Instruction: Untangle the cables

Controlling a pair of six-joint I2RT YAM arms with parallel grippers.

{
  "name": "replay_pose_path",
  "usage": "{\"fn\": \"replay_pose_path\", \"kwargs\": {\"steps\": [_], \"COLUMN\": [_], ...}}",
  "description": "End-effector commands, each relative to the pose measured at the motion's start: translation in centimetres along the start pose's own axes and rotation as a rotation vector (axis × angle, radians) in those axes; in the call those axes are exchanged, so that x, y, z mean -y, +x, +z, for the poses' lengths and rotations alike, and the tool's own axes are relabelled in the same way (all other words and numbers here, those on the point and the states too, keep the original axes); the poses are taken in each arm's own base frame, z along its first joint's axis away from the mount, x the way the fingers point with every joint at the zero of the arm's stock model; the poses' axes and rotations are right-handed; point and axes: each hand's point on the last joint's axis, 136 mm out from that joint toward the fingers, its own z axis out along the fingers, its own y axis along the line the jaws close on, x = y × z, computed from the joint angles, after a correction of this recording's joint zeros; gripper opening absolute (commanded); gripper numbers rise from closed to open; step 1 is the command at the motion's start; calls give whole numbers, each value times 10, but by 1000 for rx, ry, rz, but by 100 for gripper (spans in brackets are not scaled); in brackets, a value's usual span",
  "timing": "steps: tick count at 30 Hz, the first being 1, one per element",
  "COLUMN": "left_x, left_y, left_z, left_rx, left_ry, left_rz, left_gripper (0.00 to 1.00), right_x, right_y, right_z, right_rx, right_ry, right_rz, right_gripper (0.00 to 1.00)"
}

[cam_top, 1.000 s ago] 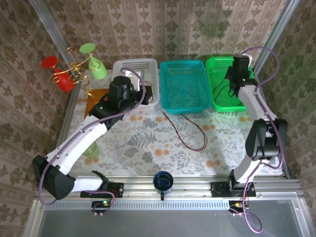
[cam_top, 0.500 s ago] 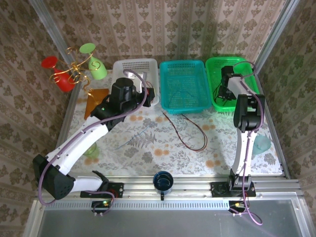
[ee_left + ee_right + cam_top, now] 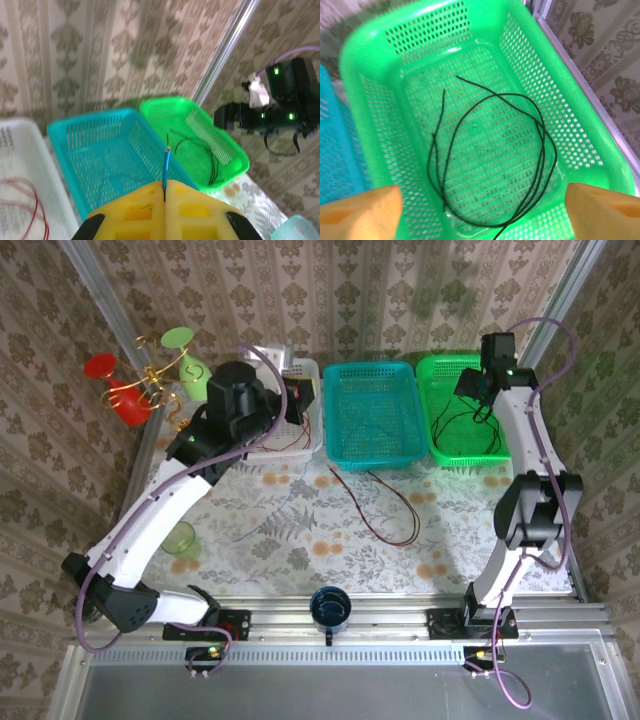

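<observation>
Tools: left tool (image 3: 164, 186) pinches blue cable (image 3: 165, 165), right tool (image 3: 482, 208) gapes over black cable (image 3: 542, 155).

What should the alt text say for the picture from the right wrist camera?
A thin black cable lies in loose loops on the floor of a green perforated basket, seen from above. The right gripper shows as two yellow fingertips at the bottom corners of the picture, set wide apart and holding nothing.

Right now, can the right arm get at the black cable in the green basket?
Probably yes. The right gripper hangs open above the green basket, and the black cable lies loose on its floor, nothing covering it. Only the basket walls could crowd it.
</observation>
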Motion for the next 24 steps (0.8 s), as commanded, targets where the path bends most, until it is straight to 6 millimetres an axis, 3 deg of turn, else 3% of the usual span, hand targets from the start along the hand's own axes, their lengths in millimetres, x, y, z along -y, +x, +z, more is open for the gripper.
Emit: {"fn": "replay_pose_path", "kwargs": {"steps": [1, 10, 18, 21, 24], "left_x": [20, 67, 99, 100, 92], "left_y": [-30, -128, -224, -243, -240], "left_z": [-1, 9, -4, -5, 15], "left_rx": [33, 232, 654, 830, 875], "left_ry": [66, 227, 324, 321, 307], "left_rz": [80, 142, 244, 299, 326], "left_gripper": [0, 0, 0, 0, 0], "right_x": [0, -2, 5, 10, 14], "right_y": [20, 44, 60, 57, 52], "right_z": [-7, -33, -37, -39, -43], "right_rx": [-39, -24, -26, -11, -1], "right_ry": [-44, -143, -159, -156, -157], "right_rz": [1, 67, 98, 112, 125], "right_gripper": [97, 100, 100, 100, 100]}}
